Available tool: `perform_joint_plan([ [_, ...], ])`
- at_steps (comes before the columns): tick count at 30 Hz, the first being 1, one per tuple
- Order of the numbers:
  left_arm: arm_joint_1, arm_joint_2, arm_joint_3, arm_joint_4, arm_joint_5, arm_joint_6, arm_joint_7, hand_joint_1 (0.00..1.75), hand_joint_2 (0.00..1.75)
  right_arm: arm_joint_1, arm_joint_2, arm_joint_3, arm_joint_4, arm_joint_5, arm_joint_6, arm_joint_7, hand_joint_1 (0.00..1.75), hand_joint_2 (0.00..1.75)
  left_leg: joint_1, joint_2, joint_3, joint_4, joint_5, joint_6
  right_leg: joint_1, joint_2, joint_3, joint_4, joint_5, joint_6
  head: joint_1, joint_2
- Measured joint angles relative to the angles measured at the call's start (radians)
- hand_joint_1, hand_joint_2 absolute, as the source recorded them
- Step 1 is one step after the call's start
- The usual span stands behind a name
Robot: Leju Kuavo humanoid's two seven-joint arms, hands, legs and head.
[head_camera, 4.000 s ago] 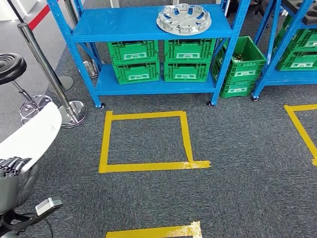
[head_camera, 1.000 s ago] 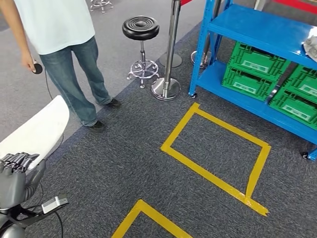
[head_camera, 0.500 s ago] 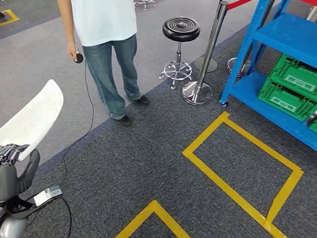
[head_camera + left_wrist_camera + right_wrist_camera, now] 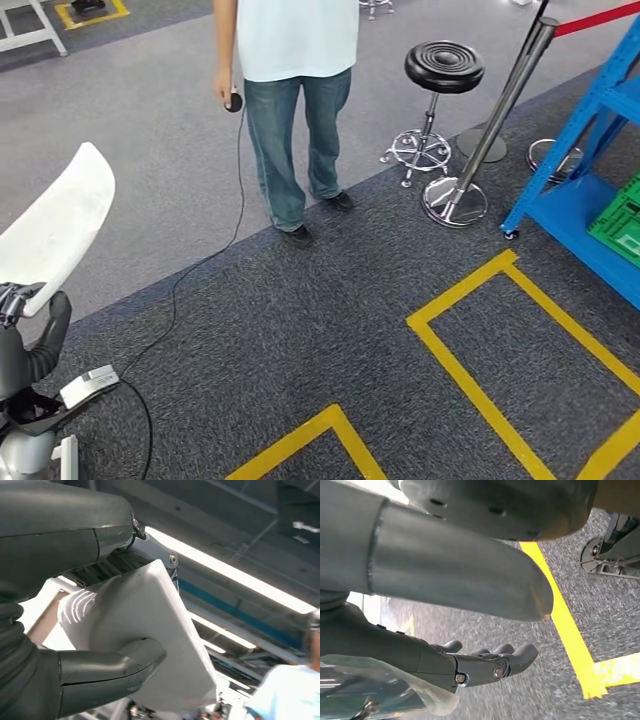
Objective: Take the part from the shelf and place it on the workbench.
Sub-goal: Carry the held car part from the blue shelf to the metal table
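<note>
Fingers [image 4: 109, 672] of the left hand [image 4: 23, 345] grasp the white part [image 4: 56, 230] at eight o'clock, the right hand [image 4: 478, 665] hangs released, and the view has swung off the blue shelf [image 4: 581, 190] toward a person [image 4: 298, 110], suggesting a turn toward the table.
</note>
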Motion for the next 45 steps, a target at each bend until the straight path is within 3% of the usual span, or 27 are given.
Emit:
perform_joint_plan([
  [1,0.001,-0.001,0.001,-0.001,-0.001,0.0,0.0,1.75,1.75,-0.001,0.0,0.0,0.0,0.0,0.0,0.0,0.0,0.0,0.001,-0.014,0.001,-0.002,0.001,0.007,-0.001,-0.009,0.002,-0.001,-0.005,0.006,0.0,0.0],
  [3,-0.001,-0.002,0.003,-0.003,-0.001,0.0,0.0,1.75,1.75,-0.003,0.0,0.0,0.0,-0.001,0.001,0.001,0.0,0.0,0.005,-0.041,0.005,-0.009,0.004,0.021,-0.006,0.029,-0.009,0.032,-0.032,0.017,0.004,0.0],
  [5,-0.003,-0.004,0.003,-0.005,-0.002,0.001,0.001,1.75,1.75,-0.003,0.0,0.0,0.0,-0.002,0.001,0.002,0.0,0.0,0.007,-0.068,0.007,-0.011,0.005,0.031,-0.01,0.1,-0.065,0.147,-0.089,0.022,0.01,0.0],
  [7,-0.003,-0.005,0.003,-0.005,-0.004,0.001,0.003,1.75,1.75,0.0,0.0,0.0,0.0,-0.003,0.0,0.006,0.0,0.0,0.006,-0.098,0.007,-0.011,0.005,0.036,-0.01,0.128,-0.138,0.276,-0.13,0.022,0.011,0.0],
  [8,-0.002,-0.006,0.003,-0.005,-0.005,0.001,0.006,1.75,1.75,0.002,0.0,0.0,0.0,-0.004,0.0,0.008,0.0,0.0,0.006,-0.115,0.008,-0.01,0.005,0.036,-0.01,0.131,-0.156,0.297,-0.124,0.021,0.011,0.0],
  [9,-0.001,-0.006,0.003,-0.005,-0.006,0.001,0.01,1.75,1.75,0.004,0.0,0.0,0.0,-0.005,0.0,0.01,0.0,0.0,0.006,-0.131,0.009,-0.01,0.004,0.036,-0.01,0.134,-0.156,0.278,-0.097,0.02,0.011,0.0],
  [10,0.0,-0.006,0.003,-0.005,-0.008,0.001,0.015,1.75,1.75,0.004,0.0,0.0,0.0,-0.006,0.001,0.011,0.0,0.0,0.006,-0.147,0.01,-0.009,0.004,0.035,-0.011,0.141,-0.137,0.224,-0.056,0.017,0.011,0.0],
  [12,0.0,-0.006,0.003,-0.006,-0.012,0.001,0.027,1.75,1.75,0.003,0.0,0.0,0.0,-0.01,0.001,0.011,0.0,0.0,0.006,-0.175,0.009,-0.006,0.002,0.03,-0.017,0.184,-0.083,0.087,0.012,0.011,0.011,0.0],
  [14,0.001,-0.005,0.003,-0.009,-0.011,0.001,0.034,1.75,1.75,0.003,0.0,0.0,0.0,-0.013,0.001,0.01,0.0,0.0,0.006,-0.199,0.003,-0.002,0.002,0.019,-0.02,0.213,-0.05,0.02,0.027,0.008,0.01,0.0],
  [16,0.004,-0.004,0.004,-0.012,-0.009,0.001,0.036,1.75,1.75,0.001,0.0,0.0,0.0,-0.015,0.001,0.01,0.0,0.0,0.008,-0.22,-0.003,-0.004,0.005,0.006,-0.019,0.195,-0.041,0.013,0.026,0.004,0.01,0.0],
  [18,0.006,-0.003,0.006,-0.015,-0.008,0.001,0.036,1.75,1.75,0.0,0.0,0.0,0.0,-0.016,0.002,0.009,0.0,0.0,0.005,-0.186,-0.013,0.018,-0.01,-0.005,-0.022,0.17,-0.034,0.005,0.03,-0.006,0.006,0.0],
  [20,0.003,-0.003,0.007,-0.018,-0.01,0.001,0.036,1.75,1.75,0.002,0.0,0.0,0.0,-0.017,0.002,0.008,0.0,0.0,0.004,-0.12,-0.054,0.111,-0.063,-0.014,-0.021,0.142,-0.028,0.001,0.028,-0.015,0.001,0.0],
  [22,0.003,-0.004,0.008,-0.018,-0.015,0.001,0.037,1.75,1.75,0.004,0.0,0.0,0.0,-0.017,0.003,0.007,0.0,0.0,0.008,-0.095,-0.113,0.234,-0.112,-0.019,-0.019,0.113,-0.026,0.001,0.024,-0.02,-0.001,0.0],
  [23,0.005,-0.004,0.008,-0.018,-0.019,0.001,0.037,1.75,1.75,0.004,0.0,0.0,0.0,-0.017,0.003,0.007,0.0,0.0,0.009,-0.092,-0.127,0.263,-0.115,-0.021,-0.019,0.098,-0.024,0.001,0.021,-0.02,-0.001,0.0],
  [24,0.006,-0.004,0.008,-0.018,-0.022,0.001,0.039,1.75,1.75,0.004,0.0,0.0,0.0,-0.017,0.003,0.007,0.0,0.0,0.01,-0.089,-0.123,0.254,-0.097,-0.021,-0.018,0.084,-0.021,0.001,0.018,-0.02,-0.001,0.0],
  [25,0.006,-0.003,0.008,-0.018,-0.026,0.001,0.041,1.75,1.75,0.003,0.0,0.0,0.0,-0.017,0.003,0.007,0.0,0.0,0.01,-0.082,-0.099,0.206,-0.064,-0.02,-0.018,0.071,-0.016,0.001,0.014,-0.018,-0.001,0.0],
  [27,0.005,-0.002,0.009,-0.018,-0.031,0.001,0.046,1.75,1.75,0.002,0.0,0.0,0.0,-0.017,0.004,0.007,0.0,0.0,0.003,-0.036,-0.032,0.073,-0.006,-0.014,-0.015,0.048,-0.005,0.002,0.006,-0.012,-0.001,0.0],
  [29,0.003,-0.002,0.009,-0.018,-0.037,0.001,0.053,1.75,1.75,0.001,0.0,0.0,0.0,-0.017,0.004,0.007,0.0,0.0,-0.007,0.002,0.0,0.005,0.005,-0.002,-0.009,0.026,0.0,0.002,-0.002,-0.003,-0.001,0.0],
  [32,0.004,-0.001,0.008,-0.018,-0.047,0.001,0.061,1.75,1.75,0.0,0.0,0.0,0.0,-0.016,0.004,0.009,0.0,0.0,-0.011,-0.016,-0.004,0.0,0.0,0.01,-0.006,-0.002,0.005,0.001,-0.008,0.006,0.0,0.0],
  [33,0.005,0.0,0.008,-0.018,-0.051,0.001,0.064,1.75,1.75,-0.001,0.0,0.0,0.0,-0.016,0.004,0.009,0.0,0.0,-0.009,-0.025,-0.003,-0.003,0.001,0.014,-0.007,0.006,0.006,0.003,-0.013,0.011,0.001,0.0],
  [35,0.004,0.001,0.008,-0.018,-0.059,0.001,0.071,1.75,1.75,-0.003,0.0,0.0,0.0,-0.015,0.003,0.01,0.0,0.0,-0.003,-0.05,0.001,-0.009,0.005,0.025,-0.012,0.061,-0.013,0.049,-0.044,0.021,0.004,0.0],
  [37,0.001,0.0,0.008,-0.018,-0.066,0.001,0.074,1.75,1.75,-0.003,0.0,0.0,0.0,-0.014,0.003,0.009,0.0,0.0,0.002,-0.076,0.001,-0.011,0.008,0.032,-0.016,0.12,-0.077,0.174,-0.101,0.027,0.006,0.0],
  [39,0.0,0.0,0.009,-0.018,-0.069,0.001,0.075,1.75,1.75,0.001,0.0,0.0,0.0,-0.014,0.003,0.009,0.0,0.0,0.002,-0.104,0.001,-0.011,0.008,0.034,-0.017,0.13,-0.143,0.281,-0.126,0.027,0.007,0.0],
  [40,0.0,0.0,0.01,-0.018,-0.069,0.001,0.075,1.75,1.75,0.002,0.0,0.001,0.0,-0.014,0.003,0.009,0.0,0.0,0.002,-0.12,0.002,-0.01,0.008,0.034,-0.017,0.131,-0.154,0.286,-0.11,0.026,0.007,0.0],
  [41,0.0,0.0,0.011,-0.018,-0.07,0.001,0.075,1.75,1.75,0.003,0.0,0.001,0.0,-0.014,0.003,0.009,0.0,0.0,0.002,-0.134,0.003,-0.01,0.007,0.034,-0.017,0.135,-0.146,0.251,-0.076,0.024,0.007,0.0],
  [43,-0.001,0.0,0.015,-0.018,-0.07,0.001,0.075,1.75,1.75,0.002,0.0,0.001,0.0,-0.014,0.003,0.008,0.0,0.0,0.002,-0.161,0.003,-0.006,0.006,0.029,-0.021,0.172,-0.098,0.12,-0.001,0.02,0.007,0.0],
  [45,-0.004,0.002,0.019,-0.018,-0.071,0.001,0.076,1.75,1.75,0.001,0.0,0.001,0.0,-0.014,0.003,0.009,0.0,0.0,0.003,-0.186,-0.003,-0.002,0.006,0.018,-0.025,0.211,-0.057,0.033,0.027,0.016,0.006,0.0],
])
